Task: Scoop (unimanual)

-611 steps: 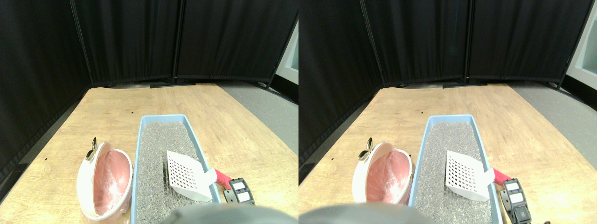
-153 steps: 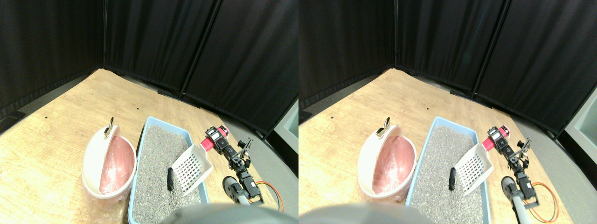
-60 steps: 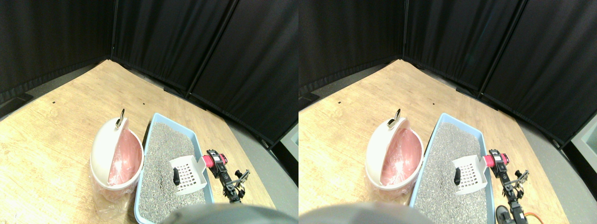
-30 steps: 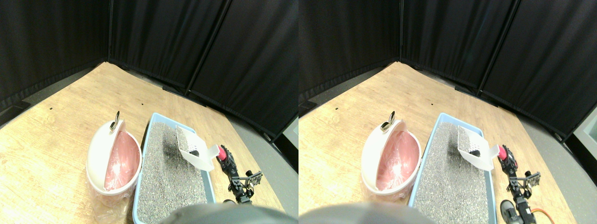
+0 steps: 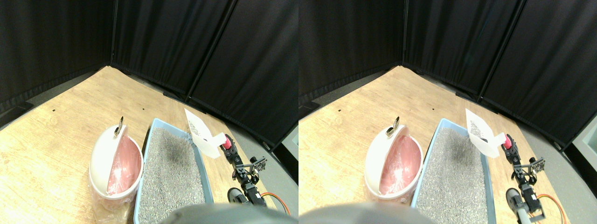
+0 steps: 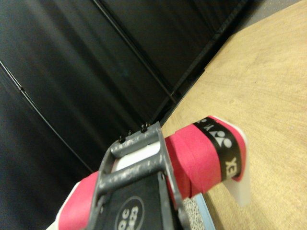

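The right pincer (image 5: 228,145) is clamped on the pink-wrapped handle (image 5: 226,143) of the white slotted litter scoop (image 5: 201,133); in the wrist view the dark jaw frame (image 6: 139,165) lies right across that thick pink wrap (image 6: 199,158), which carries a black band near its end. The scoop is lifted clear of the litter, above the far right corner of the tray, with its perforated blade tilted up and away from the arm. Whether anything lies in the blade cannot be told from here. Behind the pincer the dark arm (image 5: 245,175) runs down to the lower right, with an orange cable (image 5: 276,205) beside it. Below the scoop sits the light blue litter tray (image 5: 150,140), filled with grey litter (image 5: 170,168). Just beside the tray's left wall stands a white bin (image 5: 103,158) lined with a pink bag (image 5: 122,163), its lid tipped up with a metal ring (image 5: 119,127) at the top. Both rest on the wooden floor (image 5: 56,135), with black curtains (image 5: 163,42) behind.
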Available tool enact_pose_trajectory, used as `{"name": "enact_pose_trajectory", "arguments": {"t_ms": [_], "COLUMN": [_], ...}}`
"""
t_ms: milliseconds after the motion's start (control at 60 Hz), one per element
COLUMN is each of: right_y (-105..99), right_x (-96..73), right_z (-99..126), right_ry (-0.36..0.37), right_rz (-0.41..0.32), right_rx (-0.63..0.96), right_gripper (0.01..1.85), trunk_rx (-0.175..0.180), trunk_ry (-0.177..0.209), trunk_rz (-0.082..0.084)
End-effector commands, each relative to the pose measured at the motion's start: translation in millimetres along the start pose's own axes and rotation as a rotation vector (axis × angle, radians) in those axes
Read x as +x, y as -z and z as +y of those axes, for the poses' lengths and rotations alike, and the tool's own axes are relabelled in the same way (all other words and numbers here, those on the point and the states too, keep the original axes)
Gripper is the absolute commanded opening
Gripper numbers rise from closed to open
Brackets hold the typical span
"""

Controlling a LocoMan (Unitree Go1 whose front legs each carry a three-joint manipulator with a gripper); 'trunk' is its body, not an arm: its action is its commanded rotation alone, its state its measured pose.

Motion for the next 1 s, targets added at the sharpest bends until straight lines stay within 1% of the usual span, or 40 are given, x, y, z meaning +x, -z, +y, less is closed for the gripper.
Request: {"name": "enact_pose_trajectory", "arguments": {"t_ms": [17,50,83,117,133,167,200,267,300,317,367,383,433,467,500,633,667,800,833,867,917,967,983,1000], "right_y": [-1,1,4,5,8,10,13,17,20,21,22,22,22,22,20,18,19,16,14,13,10,10,9,9], "right_x": [1.1,1.3,1.3,1.3,1.4,-1.9,-4.2,-5.9,-6.7,-6.7,-6.6,-6.8,-6.5,-6.5,-6.6,-6.8,-4.7,-2.7,-2.1,-2.3,-3.2,-3.6,-3.6,-3.6], "right_z": [12,13,16,16,16,19,20,20,20,20,21,22,22,23,24,27,26,28,29,31,34,35,38,38], "right_ry": [-0.050,-0.024,-0.012,-0.019,-0.037,-0.011,-0.002,-0.007,-0.010,-0.010,-0.010,-0.018,-0.015,-0.033,-0.035,-0.042,-0.053,-0.065,-0.118,-0.090,-0.136,-0.130,-0.147,-0.147], "right_rz": [-0.032,-0.034,-0.042,-0.038,-0.029,-0.029,-0.024,-0.013,-0.008,-0.008,-0.008,-0.012,-0.016,-0.002,0.005,0.008,0.013,0.008,0.011,0.012,0.007,0.008,0.014,0.014], "right_rx": [0.068,0.137,0.240,0.221,0.193,0.187,0.166,0.130,0.153,0.156,0.153,0.127,0.118,0.098,0.084,0.097,0.123,0.090,-0.020,0.035,-0.086,-0.079,-0.103,-0.103], "right_gripper": [0.06,0.06,0.06,0.06,0.06,0.06,0.06,0.06,0.06,0.06,0.06,0.06,0.06,0.06,0.06,0.06,0.06,0.06,0.06,0.06,0.06,0.06,0.06,0.06], "trunk_rx": [-0.011,-0.012,-0.012,-0.013,-0.013,-0.013,-0.013,-0.014,-0.014,-0.014,-0.013,-0.012,-0.013,-0.013,-0.013,-0.020,-0.023,-0.035,-0.038,-0.041,-0.048,-0.053,-0.056,-0.057], "trunk_ry": [-0.006,-0.007,-0.007,-0.008,-0.008,-0.008,-0.010,-0.014,-0.014,-0.015,-0.016,-0.017,-0.017,-0.018,-0.020,-0.029,-0.030,-0.038,-0.042,-0.045,-0.051,-0.056,-0.060,-0.062], "trunk_rz": [-0.019,-0.019,-0.019,-0.019,-0.019,-0.019,-0.020,-0.020,-0.020,-0.018,-0.016,-0.015,-0.014,-0.015,-0.016,-0.013,-0.013,-0.010,-0.010,-0.009,-0.009,-0.007,-0.007,-0.007]}}
